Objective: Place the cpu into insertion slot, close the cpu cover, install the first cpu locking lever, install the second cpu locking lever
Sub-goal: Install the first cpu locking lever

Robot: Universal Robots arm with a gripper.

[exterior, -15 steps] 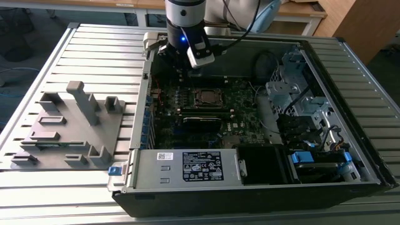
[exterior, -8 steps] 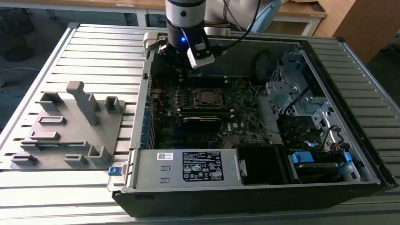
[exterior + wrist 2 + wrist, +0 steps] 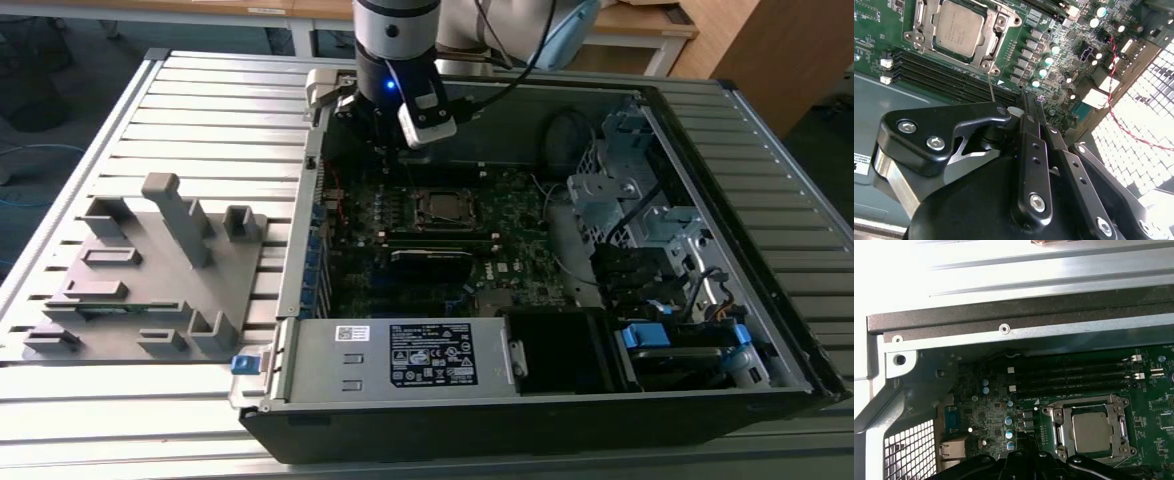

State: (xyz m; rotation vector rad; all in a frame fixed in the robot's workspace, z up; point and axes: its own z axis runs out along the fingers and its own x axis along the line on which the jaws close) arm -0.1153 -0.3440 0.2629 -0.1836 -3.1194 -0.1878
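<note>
The cpu [image 3: 958,27] [image 3: 1091,430] lies flat in the insertion slot [image 3: 441,207], its grey face up. The silvery cpu cover [image 3: 920,20] [image 3: 1064,434] lies down around it as a frame. In the second wrist view a thin wire lever [image 3: 991,82] rises from the socket's corner towards my gripper [image 3: 1031,102]. Its black fingers are shut together, with nothing seen between them. In the exterior view the gripper [image 3: 388,150] hangs over the board just beyond the socket. In the first wrist view its black tips [image 3: 1026,458] sit beside the socket's corner.
The open computer case [image 3: 747,110] lies on a slatted metal table. Long black memory strips [image 3: 949,75] run beside the socket, with capacitors [image 3: 1046,60] near the fingertips. A grey fixture [image 3: 147,270] stands at the exterior view's left. The power supply [image 3: 400,355] fills the case's near side.
</note>
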